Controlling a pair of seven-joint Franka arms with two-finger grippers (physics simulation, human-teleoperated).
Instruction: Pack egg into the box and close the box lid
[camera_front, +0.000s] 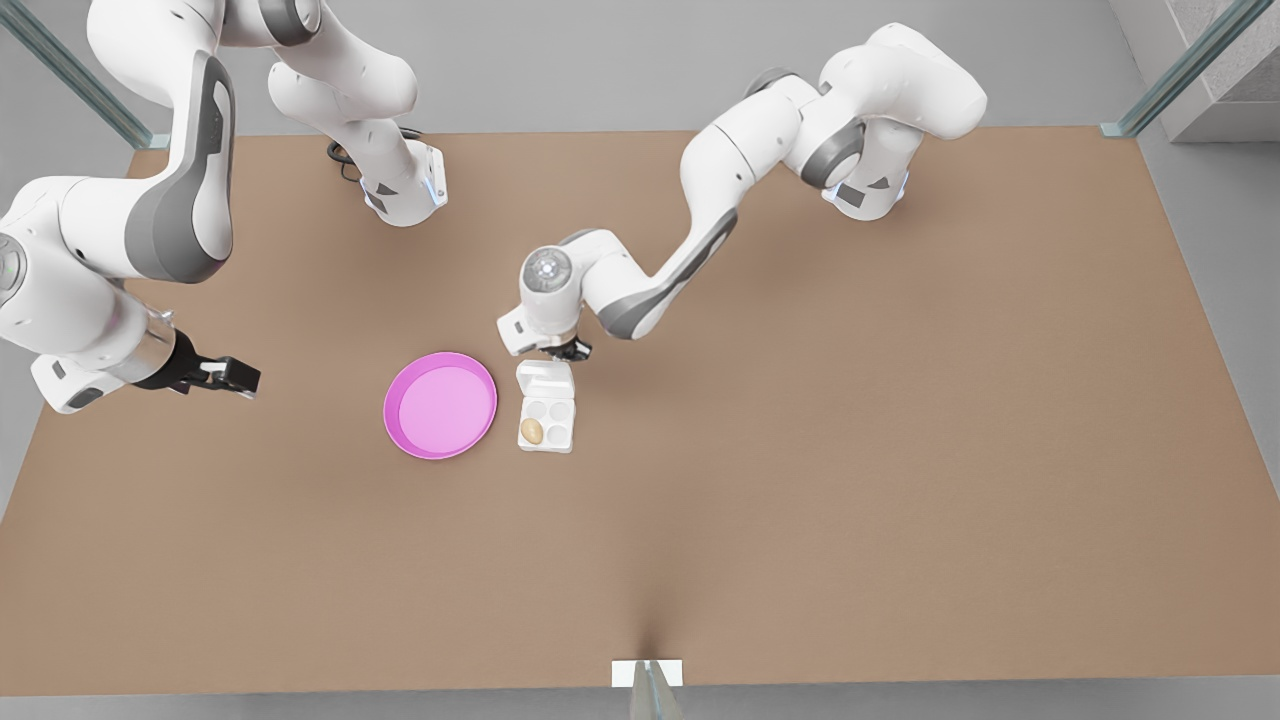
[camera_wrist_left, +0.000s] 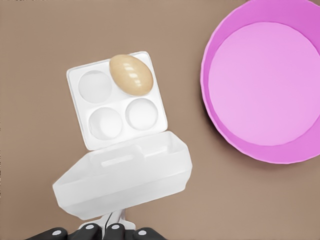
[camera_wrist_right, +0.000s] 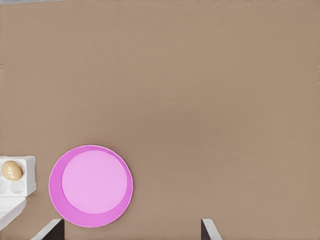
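The white box (camera_front: 560, 440) lies open at mid-table, right beside the pink plate (camera_front: 440, 405). The tan egg (camera_front: 532, 431) sits in one corner cup of the box (camera_wrist_left: 80, 115); in the left wrist view the egg (camera_wrist_left: 131, 75) fills the cup nearest the plate (camera_wrist_left: 265, 85), and three cups are bare. The box lid (camera_wrist_left: 125, 180) is tilted up off the table. My left gripper (camera_front: 572, 350) is at the lid's far edge, its fingers (camera_wrist_left: 115, 222) shut together under the rim. My right gripper (camera_front: 235, 378) hangs open at the front view's left, away from the plate (camera_wrist_right: 91, 186).
Brown tabletop stretches all around the box and plate. Both arm bases stand along the far edge. A small white bracket (camera_front: 647, 673) is at the near edge. From the right wrist view, the egg (camera_wrist_right: 12, 171) and box (camera_wrist_right: 27, 175) show to the left of the plate.
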